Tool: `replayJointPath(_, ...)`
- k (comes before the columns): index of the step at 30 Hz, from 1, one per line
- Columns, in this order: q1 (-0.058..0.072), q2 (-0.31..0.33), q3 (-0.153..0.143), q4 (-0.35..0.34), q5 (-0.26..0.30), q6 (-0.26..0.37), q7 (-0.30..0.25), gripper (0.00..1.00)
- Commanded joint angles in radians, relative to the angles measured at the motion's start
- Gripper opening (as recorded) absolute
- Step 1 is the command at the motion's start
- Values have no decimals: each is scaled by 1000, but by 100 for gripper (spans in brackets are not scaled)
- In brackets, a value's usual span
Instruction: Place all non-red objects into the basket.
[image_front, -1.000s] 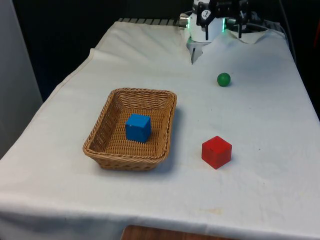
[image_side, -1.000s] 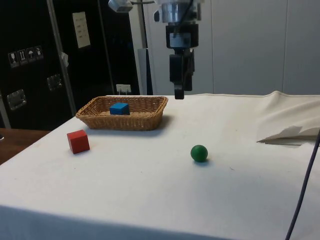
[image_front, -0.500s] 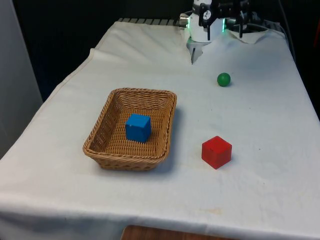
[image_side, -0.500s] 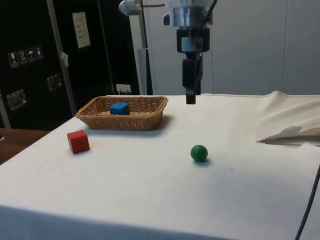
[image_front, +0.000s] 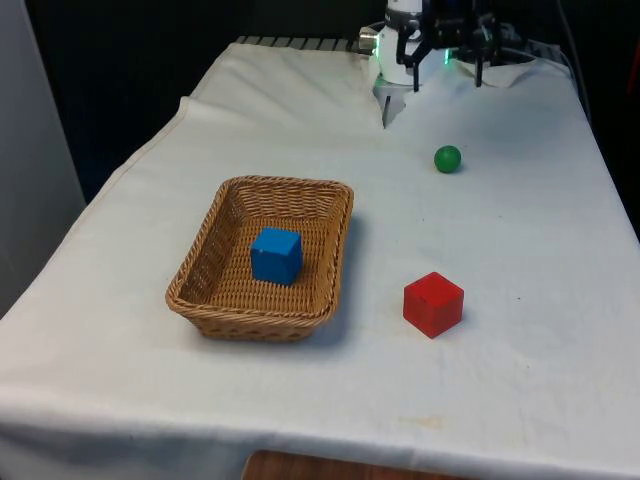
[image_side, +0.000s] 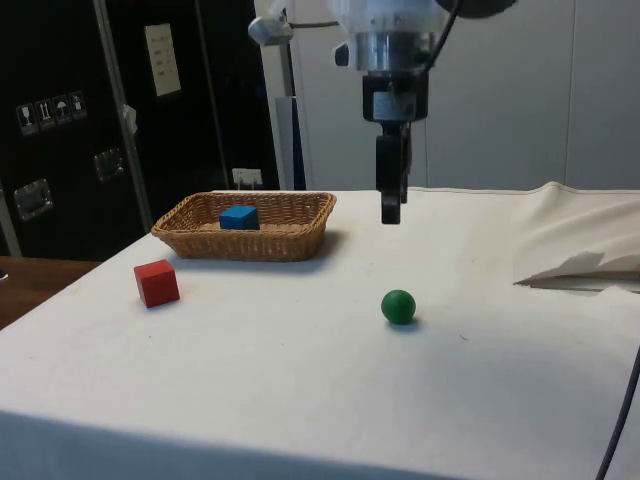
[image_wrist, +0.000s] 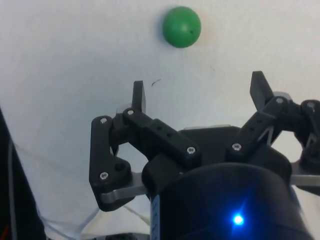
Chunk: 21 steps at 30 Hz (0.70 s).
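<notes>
- Three objects lie on the white cloth (image_front: 520, 230), plus one wicker basket (image_front: 205, 272).
- Gripper (image_wrist: 199, 95): fingers spread wide apart, with nothing between them and nothing held. In the side view the gripper (image_side: 391, 212) hangs above the table, pointing straight down, clear of the cloth.
- Green ball (image_front: 447, 158): rests on the bare cloth, outside the basket, well apart from it towards the front view's right and farther end. In the side view the green ball (image_side: 398, 306) lies below the gripper tips and nearer that camera, not touched by them. In the wrist view the green ball (image_wrist: 181, 26) lies beyond the fingertips, not between them.
- Blue cube (image_front: 275, 255): sits inside the basket, on its floor, near the middle. The side view confirms the blue cube (image_side: 238, 216) is within the basket (image_side: 282, 241) walls.
- Red cube (image_front: 432, 303): stands on the cloth outside the basket, near its side on the front view's right, not touching it. In the side view the red cube (image_side: 157, 282) sits nearer that camera than the basket.
- Cloth: rumpled into folds at the robot's end.
</notes>
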Motion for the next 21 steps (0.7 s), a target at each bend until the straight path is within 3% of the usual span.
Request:
replayJointPath(1, 4, 2, 0, -13, 6, 31, -5, 100)
replayJointPath(5, 7, 18, 1, -46, 11, 97, -20, 100)
replayJointPath(6, 0, 20, 3, -35, 0, 73, -11, 100)
replayJointPath(7, 8, 21, 1, -52, 12, 109, -22, 100)
replayJointPath(14, 12, 53, 3, -83, 18, 190, -37, 100)
replayJointPath(15, 0, 48, 5, -80, 0, 169, -28, 100)
replayJointPath(16, 12, 58, 3, -85, 18, 198, -38, 100)
replayJointPath(21, 16, 100, 7, -89, 27, 244, -43, 100)
